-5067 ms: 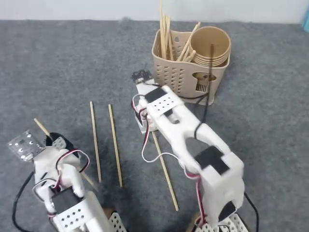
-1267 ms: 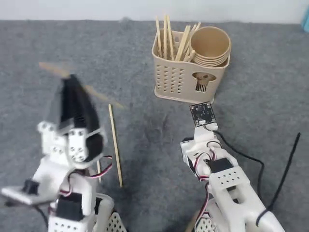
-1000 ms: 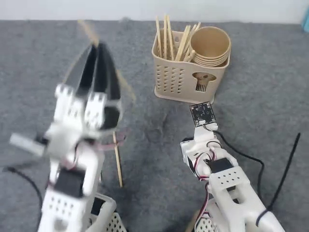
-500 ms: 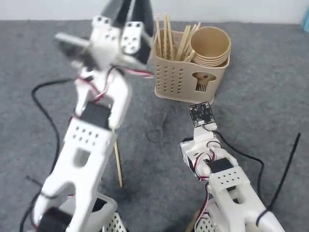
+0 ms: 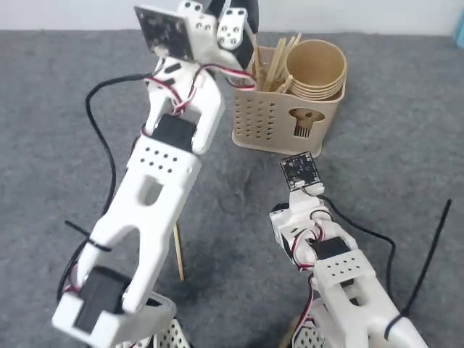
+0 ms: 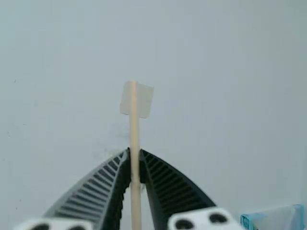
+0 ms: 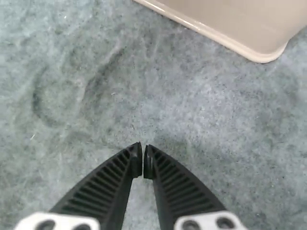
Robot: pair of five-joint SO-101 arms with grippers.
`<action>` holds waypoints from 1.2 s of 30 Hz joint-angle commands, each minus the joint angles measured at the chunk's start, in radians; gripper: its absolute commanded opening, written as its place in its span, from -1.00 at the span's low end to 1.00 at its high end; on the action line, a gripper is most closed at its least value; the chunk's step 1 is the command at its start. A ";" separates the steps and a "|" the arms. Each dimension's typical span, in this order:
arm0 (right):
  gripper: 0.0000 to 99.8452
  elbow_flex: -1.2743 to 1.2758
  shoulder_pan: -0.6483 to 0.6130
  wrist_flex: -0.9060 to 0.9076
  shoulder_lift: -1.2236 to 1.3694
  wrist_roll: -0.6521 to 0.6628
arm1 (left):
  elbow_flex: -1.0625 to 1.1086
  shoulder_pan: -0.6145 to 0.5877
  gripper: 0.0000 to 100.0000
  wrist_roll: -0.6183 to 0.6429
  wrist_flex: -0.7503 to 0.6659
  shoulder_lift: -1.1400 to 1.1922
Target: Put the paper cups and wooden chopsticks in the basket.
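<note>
Left arm is stretched right out across the grey felt-covered bench (image 5: pixel 58 109), and its gripper (image 6: pixel 135 154) is up high by the far edge, just beside the left rim of the basket; the black jaws are clamped on one pale wooden chopstick (image 6: pixel 134 115), which runs straight out between the tips against the pale wall. Down on the bench, two loose wooden chopsticks lie beside the left arm's base, one partly and one fully hidden under the arm. Over to the beige perforated plastic basket (image 5: pixel 268 116): a bundle of wooden chopsticks (image 5: pixel 274 61) leans in its left part, and a stack of tan paper cups (image 5: pixel 317 65) sits nested in its right part. On the right, the right arm is folded back near its base; its gripper (image 7: pixel 143 160) points down at the bench near the basket's foot, tips pressed together with nothing between them.
</note>
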 commanded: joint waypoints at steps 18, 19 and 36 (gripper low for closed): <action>-0.96 -0.005 0.008 -0.021 -0.015 0.017 | -0.116 -0.041 -0.98 -0.011 -0.273 0.272; -0.96 -0.005 0.008 -0.021 -0.015 0.017 | -0.116 -0.048 -0.98 -0.011 -0.276 0.276; -0.96 -0.006 0.008 -0.021 -0.015 0.018 | -0.114 -0.075 -0.72 -0.005 0.078 0.061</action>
